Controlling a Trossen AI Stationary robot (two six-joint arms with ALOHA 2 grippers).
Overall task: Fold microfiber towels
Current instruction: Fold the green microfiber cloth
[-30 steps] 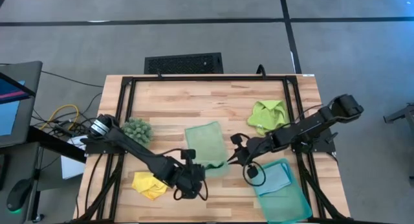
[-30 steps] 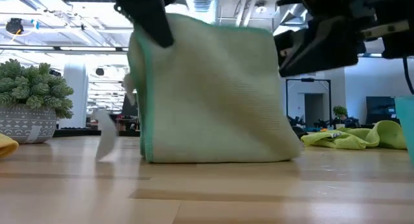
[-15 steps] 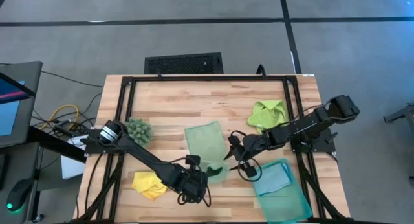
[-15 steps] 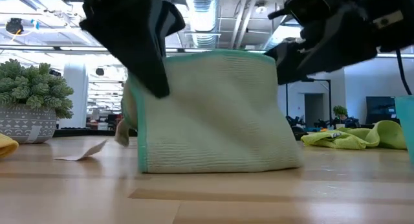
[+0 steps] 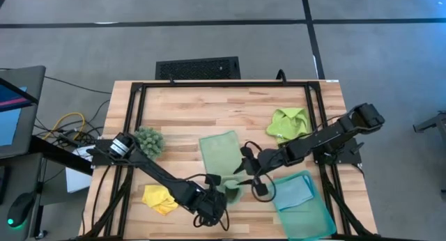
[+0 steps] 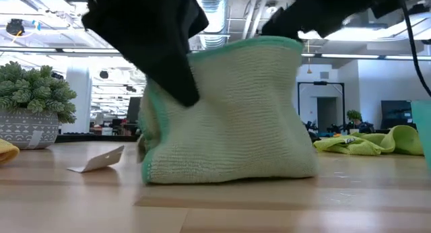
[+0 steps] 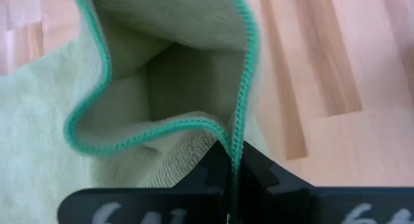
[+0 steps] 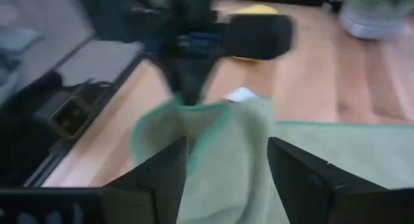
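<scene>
1. Folding the pale sage green towel (image 5: 221, 157) is the step in hand: it lies near the table's (image 5: 181, 109) centre, its 6 o'clock edge lifted and standing in a hump in the low view.
2. Your left gripper (image 5: 221, 192) sits at about 6 o'clock of the towel, jaws pinched shut on its teal-stitched hem, as the left wrist view shows.
3. Your right gripper (image 5: 245, 163) is at the towel's 4 o'clock corner with jaws part open and cloth in view between its fingers (image 8: 304, 175).
4. Judging from this, you should next bring your right gripper to the raised hem beside the left gripper and grip it.
5. Waiting their turn: the lime green towel (image 5: 288, 122) at 2 o'clock, the yellow towel (image 5: 159, 198) at 8 o'clock, and the light blue towel (image 5: 294, 191) in the teal tray (image 5: 310, 216) at 4 o'clock.
</scene>
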